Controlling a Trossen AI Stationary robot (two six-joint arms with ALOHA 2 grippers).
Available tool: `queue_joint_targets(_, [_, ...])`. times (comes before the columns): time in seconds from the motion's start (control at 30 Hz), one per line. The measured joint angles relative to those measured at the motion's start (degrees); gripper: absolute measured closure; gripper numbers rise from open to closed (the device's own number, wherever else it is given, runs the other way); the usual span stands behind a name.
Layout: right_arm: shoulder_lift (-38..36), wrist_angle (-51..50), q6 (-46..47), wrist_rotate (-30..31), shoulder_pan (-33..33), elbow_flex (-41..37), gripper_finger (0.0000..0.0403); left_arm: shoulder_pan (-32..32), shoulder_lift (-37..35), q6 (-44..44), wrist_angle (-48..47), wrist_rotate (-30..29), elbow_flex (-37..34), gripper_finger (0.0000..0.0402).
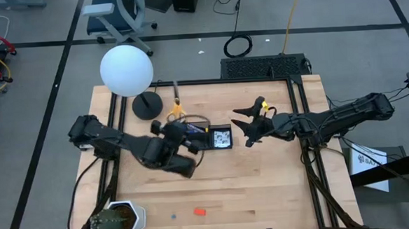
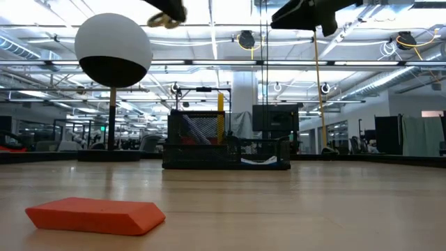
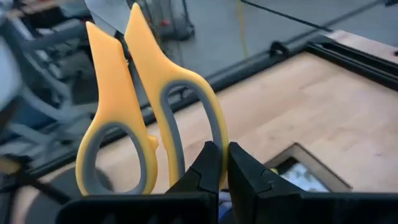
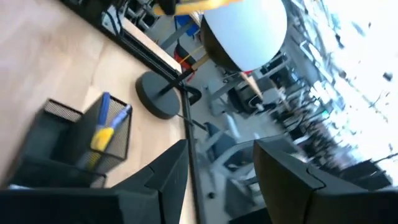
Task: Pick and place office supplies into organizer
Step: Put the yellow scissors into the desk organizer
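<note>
My left gripper is raised above the black organizer and shut on the yellow-handled scissors, whose blades point toward the far edge. In the left wrist view the scissors stand just beyond the fingertips. My right gripper hovers open to the right of the organizer, holding nothing; its wrist view shows the gap between the fingers and the mesh organizer with a blue pen and a yellow pencil in it. The red eraser lies flat near the table's near edge, large in the low view. My left gripper pinches the scissors between its two fingers by the lower rim of the larger handle loop. The fingers come from the handle end, lying roughly along the scissors. The scissors are lifted clear of the table, blades pointing away from the gripper.
A lamp with a white globe and a round black base stands at the far left, close to the scissors' blades. A potted plant sits at the near left corner. A small blue item lies beside the eraser.
</note>
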Motion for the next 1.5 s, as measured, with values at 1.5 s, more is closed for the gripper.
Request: queue_joint_targets(1.5, [22.4, 28.8, -66.8, 22.8, 12.5, 0.0, 0.0232, 5.6, 4.5, 34.5, 42.2, 33.8, -6.2, 0.0389])
